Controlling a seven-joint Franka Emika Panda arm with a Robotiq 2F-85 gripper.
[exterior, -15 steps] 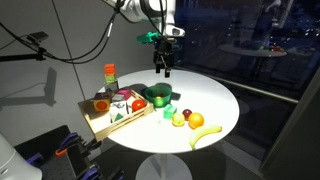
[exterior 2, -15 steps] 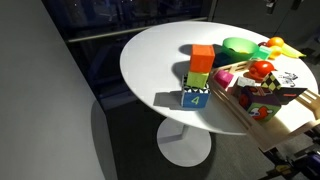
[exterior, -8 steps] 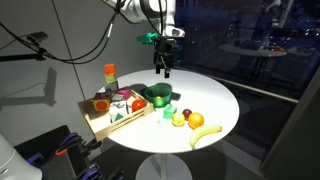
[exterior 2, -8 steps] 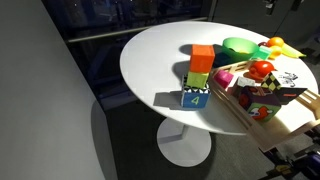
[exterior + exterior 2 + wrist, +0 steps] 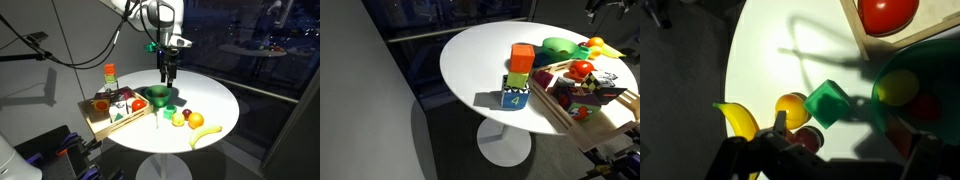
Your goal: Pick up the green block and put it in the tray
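A "4" marks the blue block [image 5: 517,98]. The green block [image 5: 828,103] lies on the counter [image 5: 770,60] between the orange fruit [image 5: 792,107] and green bowl [image 5: 940,60] (a cube, edges diagonal in the wrist view), outside the tray [image 5: 854,25]. The end effector [image 5: 168,76] hovers above, fingers apart and empty.

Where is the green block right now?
In the wrist view, the block sits on the table between the bowl and an orange fruit, outside the tray.

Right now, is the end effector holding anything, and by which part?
Nothing. The end effector hangs open and empty; the green block lies untouched on the table.
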